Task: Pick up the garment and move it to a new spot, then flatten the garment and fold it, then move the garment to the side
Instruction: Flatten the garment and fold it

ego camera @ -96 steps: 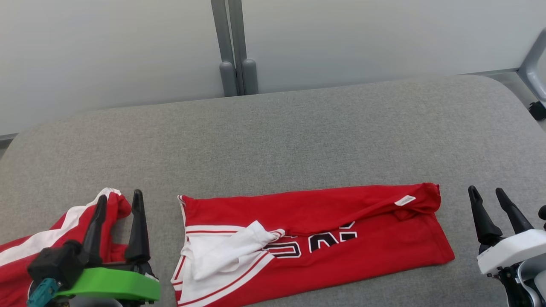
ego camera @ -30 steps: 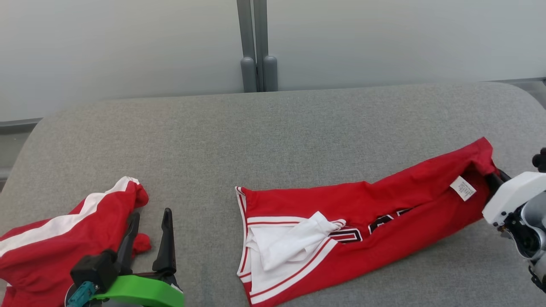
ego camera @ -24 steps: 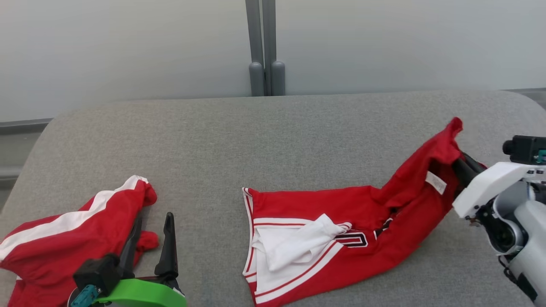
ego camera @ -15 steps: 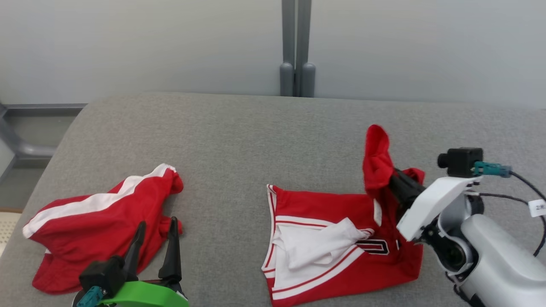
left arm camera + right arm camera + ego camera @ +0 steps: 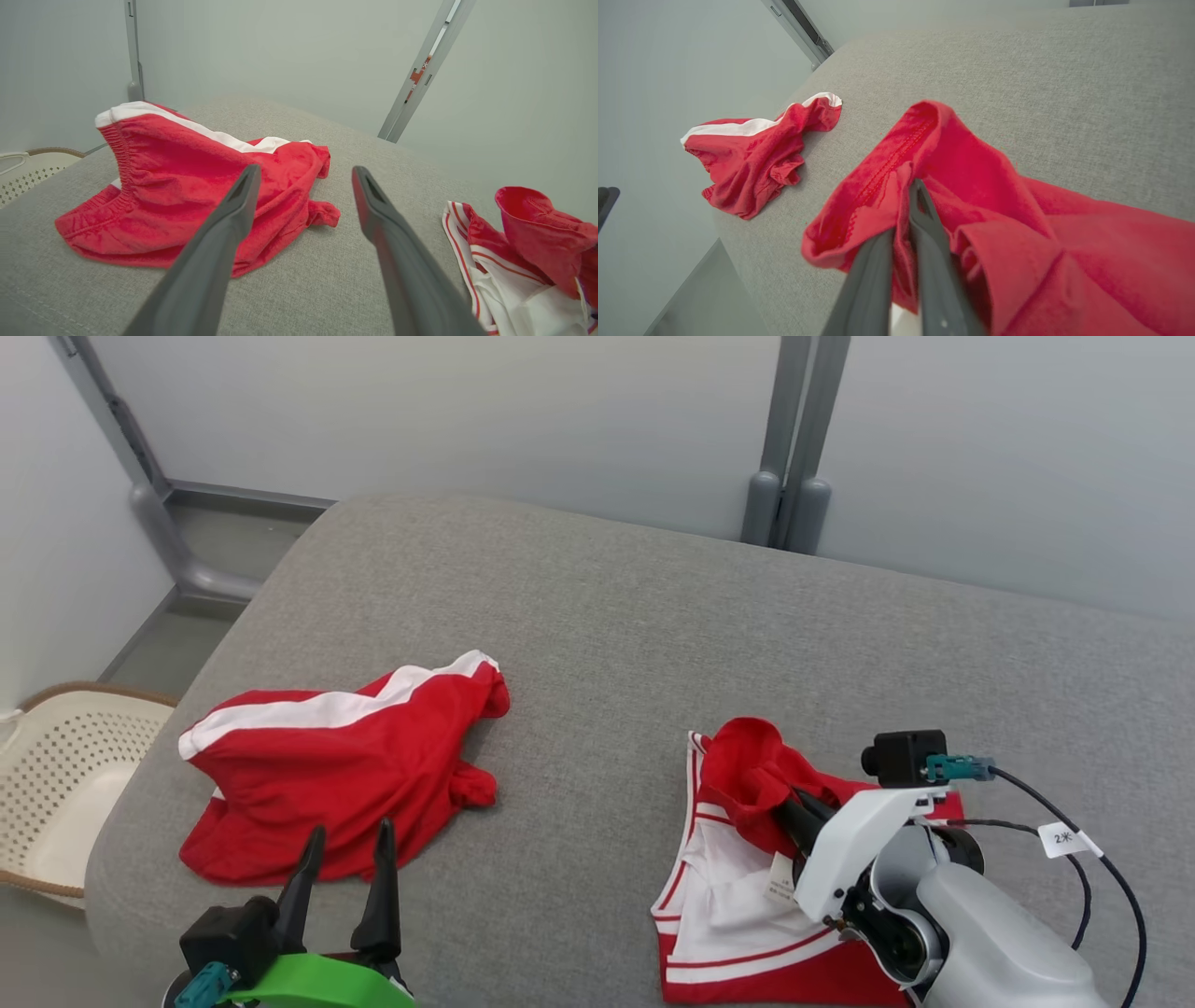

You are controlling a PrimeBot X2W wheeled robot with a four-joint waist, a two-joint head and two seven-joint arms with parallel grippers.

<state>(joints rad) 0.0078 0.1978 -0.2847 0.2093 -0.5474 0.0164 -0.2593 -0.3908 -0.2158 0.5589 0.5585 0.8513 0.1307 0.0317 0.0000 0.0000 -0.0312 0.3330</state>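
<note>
Right gripper [image 5: 795, 810] fingers clamped on the end of the red-and-white jersey [image 5: 747, 770]; that end, stretched out right a second ago, now hangs over the white-trimmed end on the grey padded surface [image 5: 597, 644]; fold half made; left gripper [image 5: 350, 829] fingers apart, idle by the crumpled red shorts [image 5: 327, 756].

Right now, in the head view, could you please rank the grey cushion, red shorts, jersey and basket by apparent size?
1. Grey cushion.
2. Red shorts and jersey, alike; the right arm hides part of the jersey.
3. Basket, partly cropped.
</note>
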